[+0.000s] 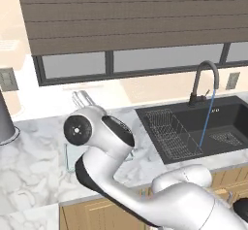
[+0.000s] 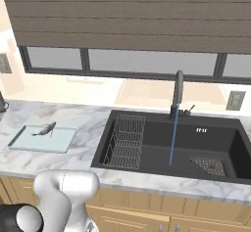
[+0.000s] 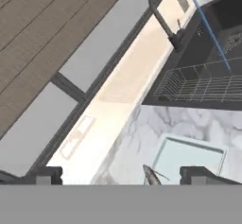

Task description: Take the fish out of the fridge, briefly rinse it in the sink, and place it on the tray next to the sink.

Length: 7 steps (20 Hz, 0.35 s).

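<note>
My tool (image 3: 120,175) stands wide, its two dark tips far apart at the bottom of the hand view, holding nothing. The fish (image 2: 44,128) lies on the tray (image 2: 29,145), free of the tips; in the hand view the fish (image 3: 151,175) sits between the tips, its head end poking up at about 6 o'clock in the picture, on the near edge of the tray (image 3: 198,154).

In the right base view the tray sits on the marble bench (image 2: 88,123) at about 9 o'clock from the sink (image 2: 162,143), near but apart from the basin, a strip of marble between them. The fish is small and grey, towards the back half of the tray, tail tilted up a bit.

The sink is a black basin; the wire rack (image 2: 125,140) is inside it on the side nearest the tray. The faucet (image 2: 177,94) stands at 12 o'clock of the basin, and a thin blue stream of water (image 2: 172,138) falls from it into the basin, so the tap is running.

In the left base view my arm (image 1: 104,141) covers most of the tray (image 1: 70,156); only a pale strip shows left of the elbow. The window (image 2: 127,62) runs behind the bench, with a brown blind (image 2: 127,15) above
</note>
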Motion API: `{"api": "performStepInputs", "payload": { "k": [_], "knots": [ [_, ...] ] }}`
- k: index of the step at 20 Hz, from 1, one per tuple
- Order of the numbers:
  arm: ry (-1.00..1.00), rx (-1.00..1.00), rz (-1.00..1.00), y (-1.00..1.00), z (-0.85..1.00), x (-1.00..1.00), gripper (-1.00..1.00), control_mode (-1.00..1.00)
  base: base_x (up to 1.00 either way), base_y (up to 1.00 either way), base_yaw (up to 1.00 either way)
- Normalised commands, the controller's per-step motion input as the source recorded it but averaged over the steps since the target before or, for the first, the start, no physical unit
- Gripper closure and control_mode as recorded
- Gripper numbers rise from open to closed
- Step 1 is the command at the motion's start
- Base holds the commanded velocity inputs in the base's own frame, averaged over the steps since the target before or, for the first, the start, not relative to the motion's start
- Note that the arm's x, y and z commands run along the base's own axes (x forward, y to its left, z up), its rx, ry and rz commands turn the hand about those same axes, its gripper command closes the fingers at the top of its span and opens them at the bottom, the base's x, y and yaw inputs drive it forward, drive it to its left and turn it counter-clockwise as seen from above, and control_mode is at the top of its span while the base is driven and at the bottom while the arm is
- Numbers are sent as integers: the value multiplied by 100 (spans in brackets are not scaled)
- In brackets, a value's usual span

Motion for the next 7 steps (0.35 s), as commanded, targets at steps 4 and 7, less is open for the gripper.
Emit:
{"api": "performStepInputs", "payload": {
  "k": [4, 7],
  "knots": [
    [-63, 14, 0, -97, 100, -100, -100, -100, 0, 0, 0],
    [-47, 30, 0, -100, 85, -100, -100, -100, 0, 0, 0]
  ]
}}
